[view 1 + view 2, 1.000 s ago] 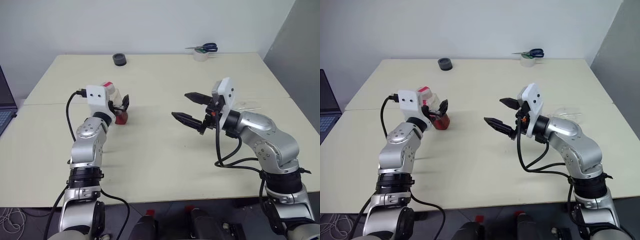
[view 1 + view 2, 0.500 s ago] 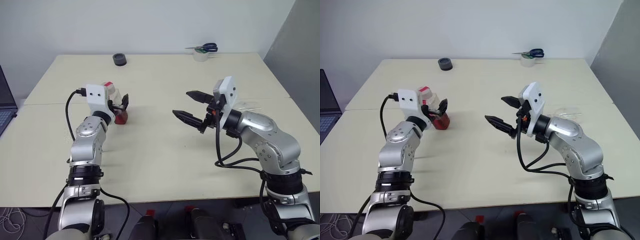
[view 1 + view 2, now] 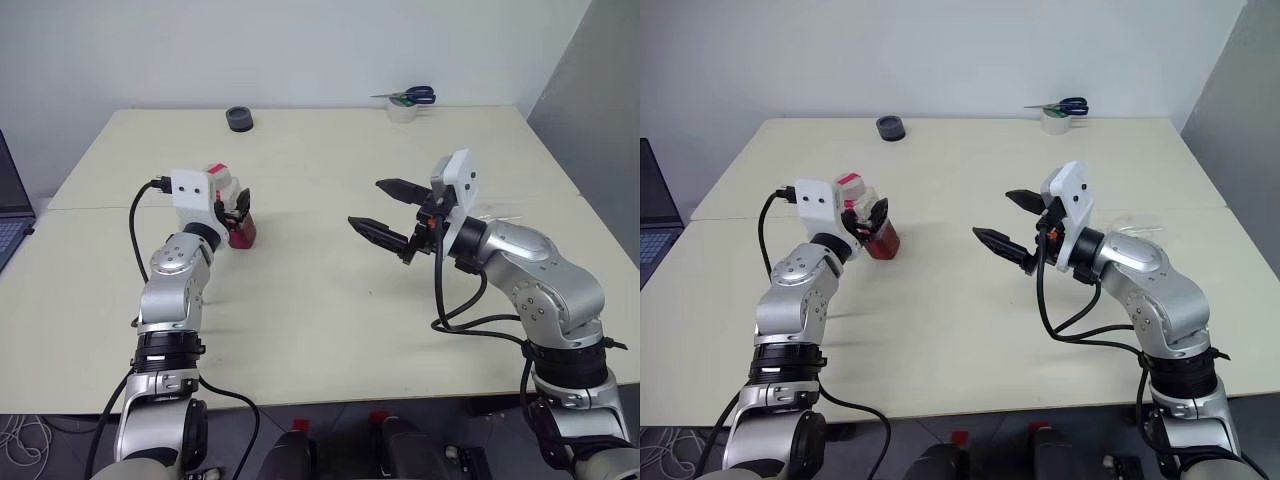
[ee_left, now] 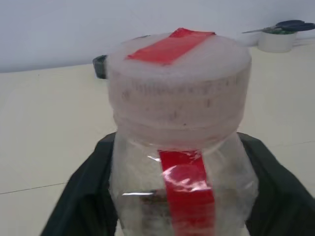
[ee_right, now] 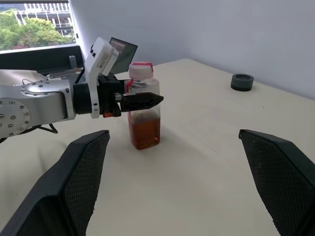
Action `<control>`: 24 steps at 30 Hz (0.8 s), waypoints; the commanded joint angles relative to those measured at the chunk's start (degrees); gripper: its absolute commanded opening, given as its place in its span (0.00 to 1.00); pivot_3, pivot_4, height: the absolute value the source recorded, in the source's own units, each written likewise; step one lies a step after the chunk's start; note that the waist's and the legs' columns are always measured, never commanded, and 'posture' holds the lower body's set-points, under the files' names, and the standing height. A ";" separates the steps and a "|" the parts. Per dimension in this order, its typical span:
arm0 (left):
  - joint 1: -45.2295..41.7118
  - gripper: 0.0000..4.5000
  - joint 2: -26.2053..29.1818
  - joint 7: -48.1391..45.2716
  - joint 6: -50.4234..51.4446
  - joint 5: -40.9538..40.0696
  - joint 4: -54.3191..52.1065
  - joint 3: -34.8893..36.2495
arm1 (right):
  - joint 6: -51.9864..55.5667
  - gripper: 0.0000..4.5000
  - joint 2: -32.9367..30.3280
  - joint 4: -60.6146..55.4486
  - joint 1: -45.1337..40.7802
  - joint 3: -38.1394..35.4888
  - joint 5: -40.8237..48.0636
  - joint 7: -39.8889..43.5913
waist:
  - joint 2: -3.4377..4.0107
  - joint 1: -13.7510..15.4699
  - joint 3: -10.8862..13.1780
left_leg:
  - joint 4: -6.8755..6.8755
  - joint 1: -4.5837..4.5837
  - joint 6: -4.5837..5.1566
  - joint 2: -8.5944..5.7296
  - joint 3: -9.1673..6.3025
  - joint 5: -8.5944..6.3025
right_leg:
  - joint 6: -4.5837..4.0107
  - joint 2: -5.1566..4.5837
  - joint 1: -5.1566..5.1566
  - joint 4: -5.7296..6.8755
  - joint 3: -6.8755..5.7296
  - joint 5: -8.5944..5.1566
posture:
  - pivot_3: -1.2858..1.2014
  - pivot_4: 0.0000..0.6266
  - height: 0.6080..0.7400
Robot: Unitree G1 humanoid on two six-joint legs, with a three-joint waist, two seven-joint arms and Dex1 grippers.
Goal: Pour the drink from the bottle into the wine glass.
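Observation:
The bottle (image 5: pixel 143 105), clear plastic with a red-taped cap, stands upright on the left part of the table (image 3: pixel 320 300). The drink (image 5: pixel 144 132), reddish amber, fills its lower half. My left gripper (image 3: pixel 240 207) points level and is shut on the bottle's upper body, one black finger (image 4: pixel 78 206) against each side. My right gripper (image 3: pixel 366 203) hovers open and empty over the table's middle, pointing toward the bottle and well apart from it. The wine glass (image 3: pixel 1137 222) shows faintly as clear glass behind my right forearm, partly hidden.
A black tape roll (image 3: pixel 238 119) lies at the far edge. A white tape roll (image 3: pixel 402 111) with blue-handled scissors (image 3: pixel 415 96) on it sits at the far right. A laptop (image 3: pixel 8 215) stands off the table's left side.
My left gripper's fingers, open around the bottle before, have closed onto it. The bottle and both arms stayed in place.

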 commanded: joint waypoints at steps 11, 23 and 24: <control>-0.71 0.41 0.71 0.23 -0.95 0.04 -1.21 0.68 | 0.02 1.00 -0.05 -1.24 -2.03 -1.14 0.80 -1.22 | 0.00 -0.01 0.00 | 0.01 0.00 0.00 0.00 0.01 0.00 | 0.00 0.00 -0.01 0.03 0.00 0.00 | 0.52 0.24 1.00; -3.88 0.41 -0.26 -2.52 6.42 -2.47 -8.39 -2.22 | -2.41 1.00 0.26 2.21 -6.26 -0.04 -0.62 0.20 | 0.00 -0.06 0.00 | 0.05 -0.03 0.00 -0.01 0.02 0.00 | 0.00 0.00 -0.04 0.07 0.00 0.00 | 0.52 0.24 1.00; -3.89 0.41 -0.57 -3.06 7.12 -2.55 -8.99 -3.06 | -3.00 1.00 0.54 2.98 -6.73 0.18 -1.01 0.21 | 0.00 -0.08 -0.01 | 0.05 -0.03 0.00 -0.02 0.03 0.00 | 0.00 0.00 -0.04 0.07 0.00 0.00 | 0.52 0.24 1.00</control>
